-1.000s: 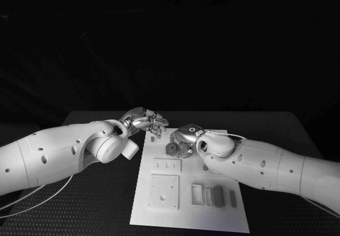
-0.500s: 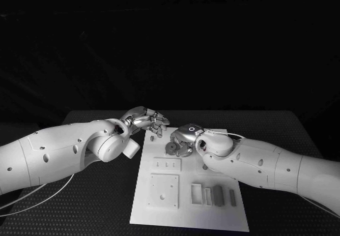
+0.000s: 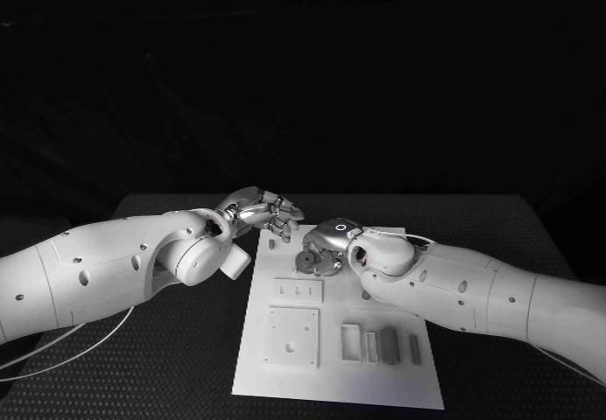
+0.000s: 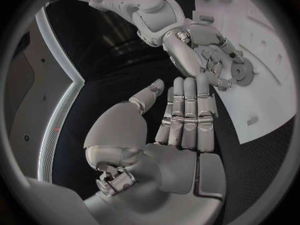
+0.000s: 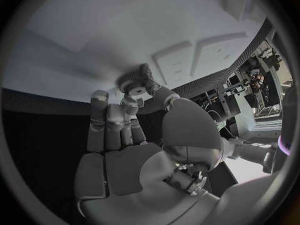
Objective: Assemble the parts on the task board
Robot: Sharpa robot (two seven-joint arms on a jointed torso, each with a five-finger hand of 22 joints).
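Head view: both arms meet over the far end of the task board (image 3: pixel 297 381), so the work sits between the two hands.
Task board: white plate lying flat on the black table (image 3: pixel 165 367); its near end, toward the robot from both hands, carries raised blocks and slots, apparently seats for parts.
Right hand (image 3: pixel 326 249): lowered onto the board's far end, fingers bent around a small grey gear (image 3: pixel 307 262); the grip looks like a pinch from above, probably so the gear can be lowered flat onto its seat.
Left hand (image 3: pixel 264 214): just beside the right hand, at the board's far left edge, holding nothing, its fingers half curled and side by side with the thumb set apart; it seems to wait close enough to help without blocking.
Gear: in the right wrist view the gear (image 5: pixel 133 83) sits at the fingertips (image 5: pixel 130 103), close against the board; whether it is seated I cannot tell.
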